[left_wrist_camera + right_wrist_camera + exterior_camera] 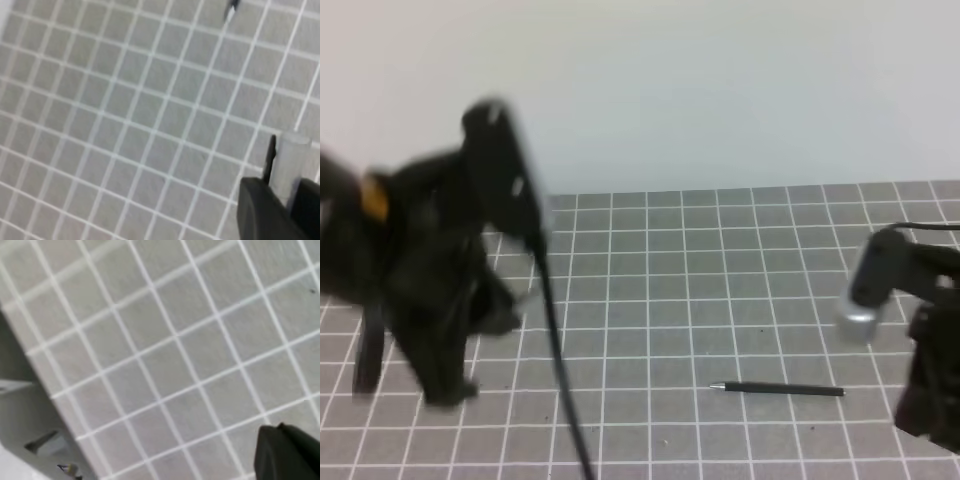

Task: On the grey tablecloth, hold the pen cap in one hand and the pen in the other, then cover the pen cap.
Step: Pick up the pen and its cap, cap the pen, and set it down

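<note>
The grey tablecloth (700, 300) with its white grid covers the table. The pen (775, 389) lies flat on it at the front right, silvery tip pointing left; its tip shows at the top of the left wrist view (231, 9). My left gripper (445, 385) is raised over the left of the cloth and motion-blurred. In the left wrist view the left gripper (290, 195) appears shut on a short tube with a slim black clip, the pen cap (291, 160). My right gripper (930, 400) hangs at the right edge, just right of the pen; its jaws are hidden.
A black cable (555, 350) hangs from the left arm down over the cloth. The cloth's edge (35, 370) runs along the left of the right wrist view, with a dark grey surface and some objects beyond. A plain pale wall (720, 90) stands behind the table.
</note>
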You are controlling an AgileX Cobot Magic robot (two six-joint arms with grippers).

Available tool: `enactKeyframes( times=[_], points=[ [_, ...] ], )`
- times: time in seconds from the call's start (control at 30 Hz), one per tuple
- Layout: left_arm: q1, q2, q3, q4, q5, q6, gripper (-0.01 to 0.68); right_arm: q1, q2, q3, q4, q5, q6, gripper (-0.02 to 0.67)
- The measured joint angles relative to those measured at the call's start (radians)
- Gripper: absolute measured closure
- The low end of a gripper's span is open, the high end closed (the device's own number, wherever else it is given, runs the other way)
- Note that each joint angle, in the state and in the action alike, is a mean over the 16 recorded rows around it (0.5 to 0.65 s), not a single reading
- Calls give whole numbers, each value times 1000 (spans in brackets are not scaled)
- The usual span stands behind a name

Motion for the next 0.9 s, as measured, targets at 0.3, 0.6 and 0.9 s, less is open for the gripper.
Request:
enactKeyframes(
  times=[0.3,0.6,0.9],
  points=[
    [0,-203,372,-2,-277,52,591,73,207,-96,-133,-33,-34,439],
    [0,-325,582,-18,-490,100,591,83,338,-131,-239,-159,-165,312],
    [0,-343,613,-33,-551,96,591,83,413,-132,-269,-271,-241,306]
  ],
)
